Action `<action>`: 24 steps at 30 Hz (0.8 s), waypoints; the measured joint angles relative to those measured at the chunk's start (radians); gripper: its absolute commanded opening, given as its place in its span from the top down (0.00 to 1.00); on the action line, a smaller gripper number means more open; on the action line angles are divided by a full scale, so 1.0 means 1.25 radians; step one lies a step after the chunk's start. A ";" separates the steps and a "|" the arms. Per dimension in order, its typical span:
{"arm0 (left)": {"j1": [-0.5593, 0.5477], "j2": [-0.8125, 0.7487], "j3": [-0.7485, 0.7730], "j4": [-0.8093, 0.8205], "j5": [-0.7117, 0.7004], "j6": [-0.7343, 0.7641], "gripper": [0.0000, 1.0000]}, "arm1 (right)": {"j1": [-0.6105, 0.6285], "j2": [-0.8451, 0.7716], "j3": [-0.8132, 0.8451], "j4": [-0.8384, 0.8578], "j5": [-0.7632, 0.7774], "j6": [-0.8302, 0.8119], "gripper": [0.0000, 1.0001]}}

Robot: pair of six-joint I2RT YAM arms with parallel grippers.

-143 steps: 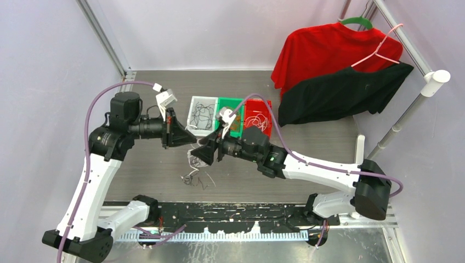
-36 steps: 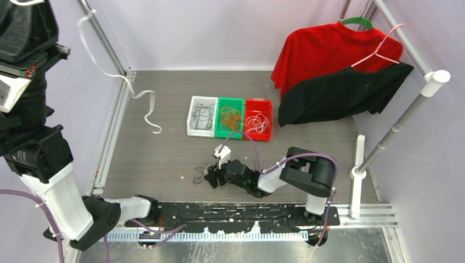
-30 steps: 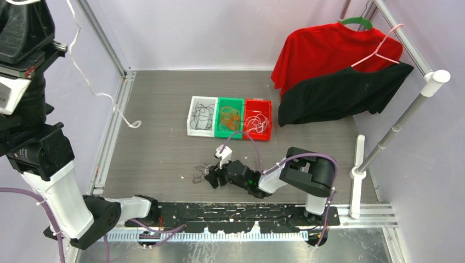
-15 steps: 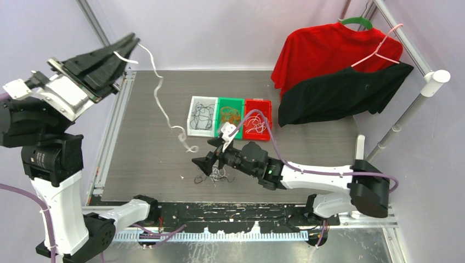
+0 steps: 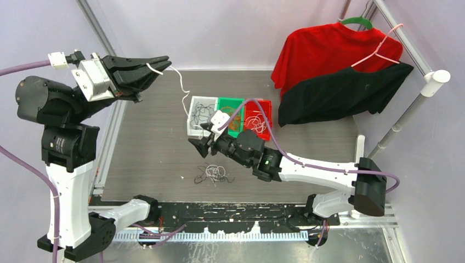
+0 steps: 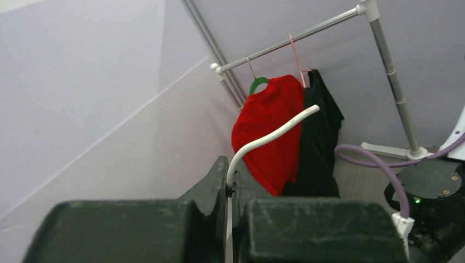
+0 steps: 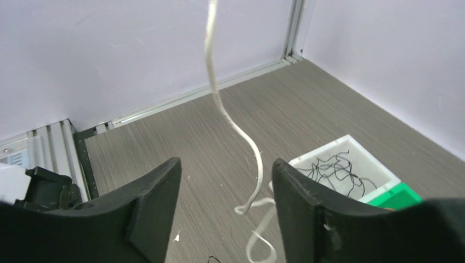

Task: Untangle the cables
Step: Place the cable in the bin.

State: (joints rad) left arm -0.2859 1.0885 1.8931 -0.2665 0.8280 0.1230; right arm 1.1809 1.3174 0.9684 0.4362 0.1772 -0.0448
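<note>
From the left end effector (image 5: 162,61) hangs a wavy white cord (image 7: 209,33).

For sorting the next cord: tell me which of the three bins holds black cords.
The white bin, leftmost in the row; the green bin holds orange cords, the red bin white cords.

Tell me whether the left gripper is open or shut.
Shut: the left gripper is clamped on the white cable, with no gap showing between its tips, and the cable dangles from it.
</note>
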 measured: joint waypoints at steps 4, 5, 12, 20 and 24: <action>0.000 -0.001 -0.010 0.000 0.009 -0.035 1.00 | -0.004 0.032 0.010 -0.003 0.021 -0.015 0.37; 0.000 -0.001 -0.010 0.000 0.010 -0.040 1.00 | -0.004 0.041 0.014 -0.005 0.020 -0.017 0.40; 0.000 -0.013 -0.010 0.000 0.011 -0.059 1.00 | -0.005 0.088 0.044 -0.009 0.000 -0.013 0.63; 0.000 -0.025 -0.012 -0.001 0.011 -0.067 1.00 | -0.005 0.088 0.044 0.004 -0.040 0.021 0.99; 0.000 -0.045 -0.036 -0.009 0.007 -0.067 1.00 | -0.018 0.088 0.044 0.005 -0.022 0.073 0.99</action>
State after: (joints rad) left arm -0.2859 1.0317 1.8477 -0.2779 0.8368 0.0399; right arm 1.1580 1.4269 1.0229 0.4419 0.1493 0.0463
